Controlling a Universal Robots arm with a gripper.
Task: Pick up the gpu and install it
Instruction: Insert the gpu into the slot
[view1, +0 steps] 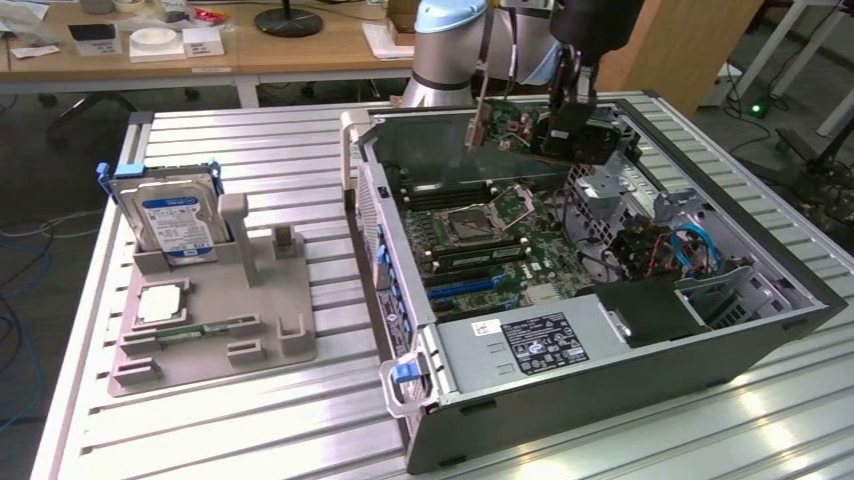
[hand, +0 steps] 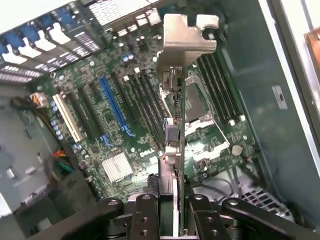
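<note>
You have the gpu (view1: 514, 122) up in the air, upper centre of the exterior frame, above the far end of the open computer case (view1: 601, 330). The claw (view1: 567, 115) is pinching it, the card clamped between the pads. The silver bracket is toward the frame's left, the black cooler toward its right.

In the wrist view the card is edge-on, its bracket end pointing away from the camera. The motherboard (hand: 115, 125) lies below it with no contact. The long blue slot (hand: 114, 102) sits off to one side of the card edge, not under it. The card looks to hang over the memory-slot and socket area instead.

Step, as I judge it: the pick is done and the carry over the case is in hand. The install is not yet done. Seating calls for the card edge lined up along an expansion slot, the bracket toward the case's rear openings, and a level descent clear of the cables.

Lower left, on the surface (view1: 267, 440), the hard drive (view1: 174, 220) stands in the grey holder (view1: 254, 320), well apart from the claw.
</note>
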